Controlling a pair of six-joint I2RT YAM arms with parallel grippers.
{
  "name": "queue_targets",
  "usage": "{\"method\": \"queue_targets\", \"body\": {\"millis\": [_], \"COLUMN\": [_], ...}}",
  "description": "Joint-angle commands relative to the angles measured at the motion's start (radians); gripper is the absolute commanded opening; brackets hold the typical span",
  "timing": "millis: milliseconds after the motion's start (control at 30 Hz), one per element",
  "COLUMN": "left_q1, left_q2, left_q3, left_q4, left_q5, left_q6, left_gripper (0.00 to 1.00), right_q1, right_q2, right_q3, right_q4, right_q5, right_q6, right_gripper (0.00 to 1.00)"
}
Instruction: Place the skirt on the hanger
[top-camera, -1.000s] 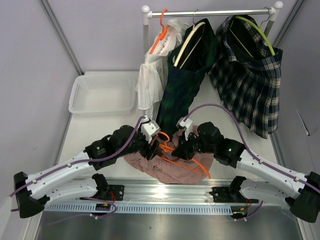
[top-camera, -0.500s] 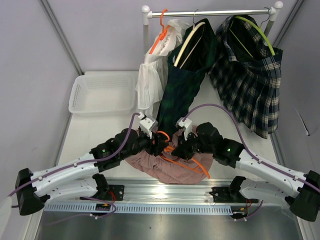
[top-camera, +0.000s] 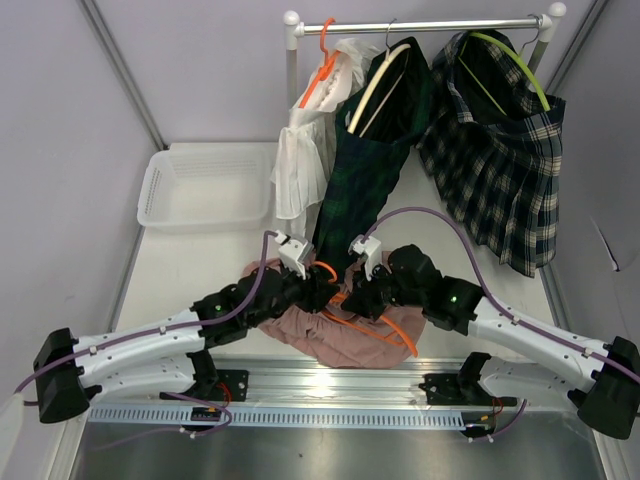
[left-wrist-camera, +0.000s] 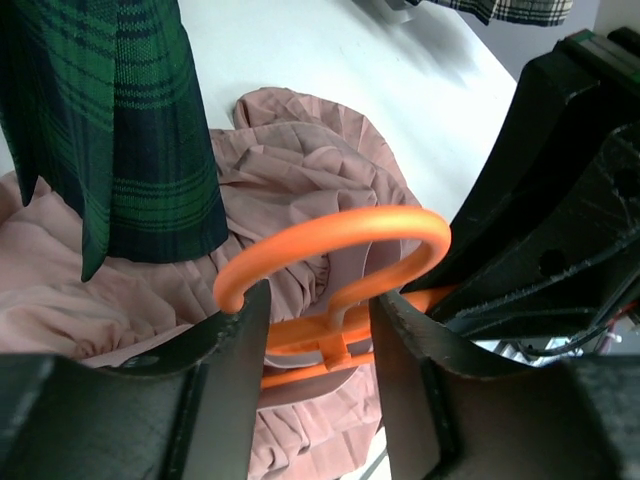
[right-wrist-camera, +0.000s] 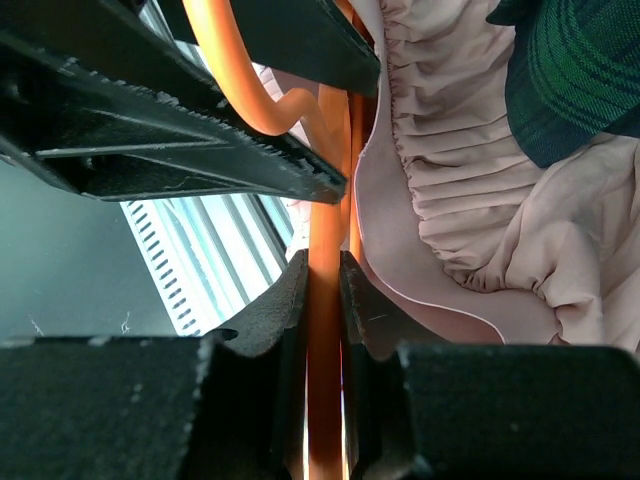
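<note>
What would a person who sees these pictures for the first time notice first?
The orange hanger held over the pink skirt in the middle of the table, where both arms meet. The right gripper is shut on its bar and the left gripper straddles its hook. Behind, a rail carries three hung garments.

The left claw (top-camera: 312, 290) and right claw (top-camera: 352, 297) sat almost tip to tip over a crumpled pink skirt (top-camera: 320, 342). An orange hanger (top-camera: 398, 343) ran out from under the right claw. A green plaid skirt (top-camera: 365, 180) hung just beyond both.
</note>
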Motion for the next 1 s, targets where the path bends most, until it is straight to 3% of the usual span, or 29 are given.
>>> {"method": "queue_targets", "body": {"millis": [0, 167, 400, 500, 600, 633, 700, 833, 967], "left_q1": [-0.009, -0.011, -0.011, -0.012, -0.012, -0.012, -0.012, -0.012, -0.012], "left_q2": [0.014, 0.023, 0.05, 0.048, 0.039, 0.037, 0.031, 0.023, 0.011], "left_q3": [0.001, -0.006, 0.005, 0.003, -0.003, -0.012, -0.021, -0.032, -0.045], "left_q4": [0.083, 0.103, 0.083, 0.071, 0.055, 0.052, 0.049, 0.041, 0.049], "left_q5": [-0.03, -0.057, -0.074, -0.102, -0.142, -0.149, -0.178, -0.211, -0.224], "left_q6": [-0.028, -0.022, -0.005, -0.002, -0.005, -0.005, -0.003, 0.002, 0.005], "left_gripper": [0.48, 0.42, 0.0, 0.0, 0.0, 0.0, 0.0, 0.0, 0.0], "right_q1": [0.007, 0.01, 0.024, 0.035, 0.042, 0.044, 0.047, 0.049, 0.047], "right_q2": [-0.001, 0.001, 0.004, 0.012, 0.012, 0.01, 0.006, -0.019, -0.068], "right_q3": [0.047, 0.046, 0.05, 0.059, 0.061, 0.061, 0.064, 0.079, 0.115], "right_q4": [0.057, 0.056, 0.03, -0.004, -0.036, -0.05, -0.071, -0.128, -0.203], "right_q5": [0.019, 0.025, 0.071, 0.115, 0.158, 0.167, 0.192, 0.243, 0.308], "right_q6": [0.002, 0.002, 0.009, 0.022, 0.043, 0.049, 0.068, 0.103, 0.131], "right_gripper": [0.0, 0.0, 0.0, 0.0, 0.11, 0.2, 0.27, 0.53, 0.62]}}
